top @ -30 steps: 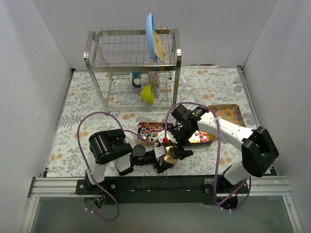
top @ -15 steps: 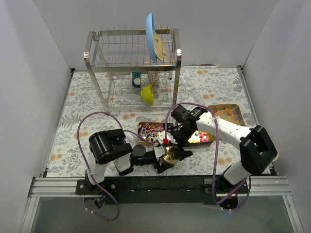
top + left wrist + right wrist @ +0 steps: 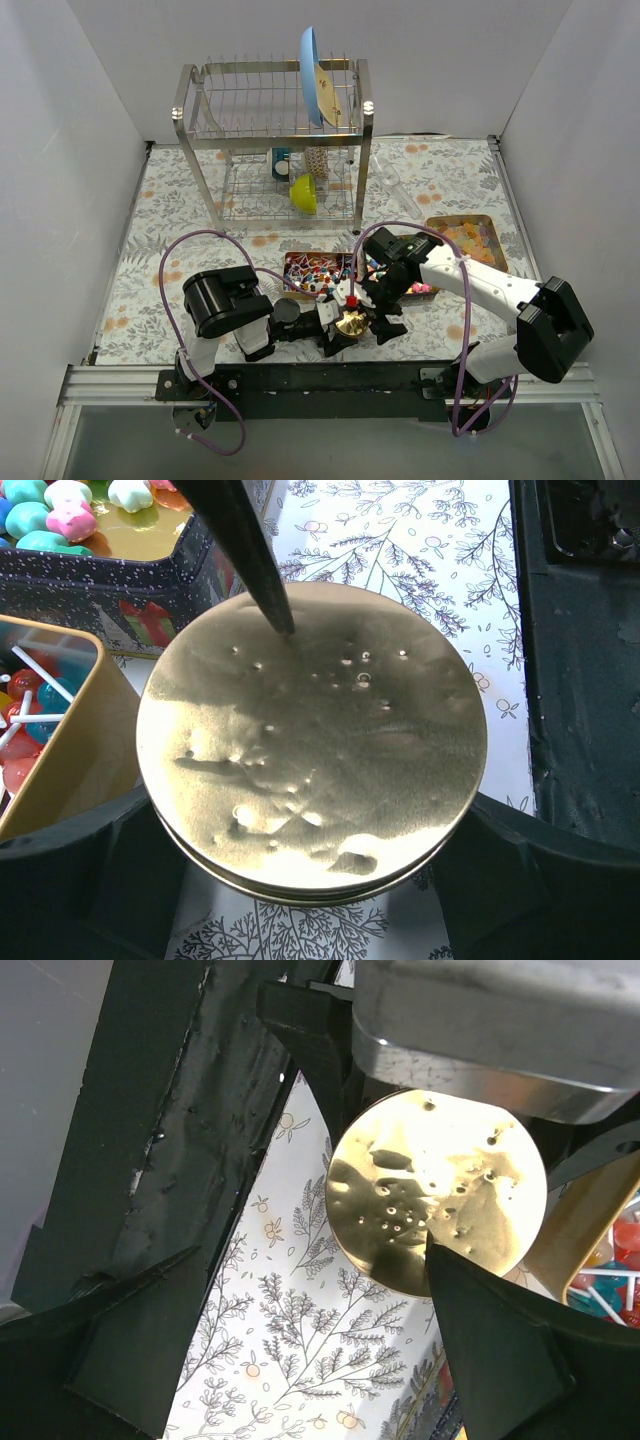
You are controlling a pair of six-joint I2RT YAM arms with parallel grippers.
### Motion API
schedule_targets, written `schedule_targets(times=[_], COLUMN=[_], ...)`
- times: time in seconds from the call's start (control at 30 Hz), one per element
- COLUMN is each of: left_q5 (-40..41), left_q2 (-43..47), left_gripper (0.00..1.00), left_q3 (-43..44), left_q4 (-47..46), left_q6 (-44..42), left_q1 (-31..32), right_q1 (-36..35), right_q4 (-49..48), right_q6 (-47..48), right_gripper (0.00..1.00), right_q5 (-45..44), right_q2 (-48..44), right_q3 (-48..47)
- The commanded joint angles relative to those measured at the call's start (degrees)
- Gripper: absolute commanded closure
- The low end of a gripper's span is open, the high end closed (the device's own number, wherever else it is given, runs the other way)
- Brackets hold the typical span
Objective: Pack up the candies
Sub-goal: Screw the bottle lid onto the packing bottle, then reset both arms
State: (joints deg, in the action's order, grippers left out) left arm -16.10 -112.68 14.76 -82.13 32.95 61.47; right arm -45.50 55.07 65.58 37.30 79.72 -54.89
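A gold lid (image 3: 310, 740) is seen between the fingers of the left claw (image 3: 349, 326). A dark tin (image 3: 100, 595) is placed just beyond this claw, a gold-walled tin (image 3: 75, 750) just beside it. A third tin (image 3: 490, 222) is set well to its right. Far behind it, a rack (image 3: 200, 110) is found, with a blue plate (image 3: 310, 70) and a green bowl (image 3: 303, 193). A floral cloth (image 3: 150, 250) is spread under all.

Round lid (image 3: 310, 740): gold-toned metal, glossy, its face showing small dents and pits and catching bright glare. Left fingers (image 3: 80, 890): black plastic, looking matt and faintly grainy; tabletop (image 3: 400, 540): smooth sheet carrying a printed sprig pattern. Tin (image 3: 110, 600): painted metal outside, gleaming gold inside, holding pastel candies (image 3: 72, 520) looking matt; dish rack (image 3: 270, 100): bright polished wire.
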Motion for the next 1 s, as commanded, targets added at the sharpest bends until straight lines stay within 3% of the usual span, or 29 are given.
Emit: schedule_targets(times=[0.0,0.03,0.07,0.43,0.57,0.73,0.9,0.97], left_q5=[6.43,6.08,5.47,2.48,2.47,7.64,18.97,21.89], left_q2=[-6.43,-5.19,-4.13,23.18,40.47,57.55,68.20,70.84], left_gripper=[0.31,0.06,0.02,0.02,0.02,0.02,0.02,0.02], left_q3=[-4.92,-5.36,-5.53,-10.36,-9.23,-4.94,0.08,3.23], left_q4=[-16.05,-15.79,-14.30,10.04,28.55,47.82,66.90,73.74], left_q6=[-1.66,-1.05,-0.61,3.26,4.23,3.70,2.90,4.48], left_q1=[-0.74,-0.74,-0.74,-0.74,-0.74,-0.92,-2.14,-8.18], right_q1=[-0.12,-0.12,-0.12,-0.12,2.07,10.50,19.37,22.28], right_q4=[2.59,2.59,2.85,1.01,-1.01,-5.31,-8.39,-10.58], right_q6=[-3.79,-4.66,-5.02,-14.23,-23.73,-35.24,-42.89,-46.75], right_gripper=[0.02,0.02,0.02,0.02,0.02,0.02,0.02,0.02], right_q5=[-2.40,-2.75,-3.37,-10.13,-15.41,-16.99,-29.10,-34.28], right_q2=[-0.62,-0.88,-0.97,-2.11,-3.08,-7.03,-8.79,-10.02], right_q3=[0.84,0.49,-0.29,-7.59,-10.23,-10.85,-9.62,-8.22])
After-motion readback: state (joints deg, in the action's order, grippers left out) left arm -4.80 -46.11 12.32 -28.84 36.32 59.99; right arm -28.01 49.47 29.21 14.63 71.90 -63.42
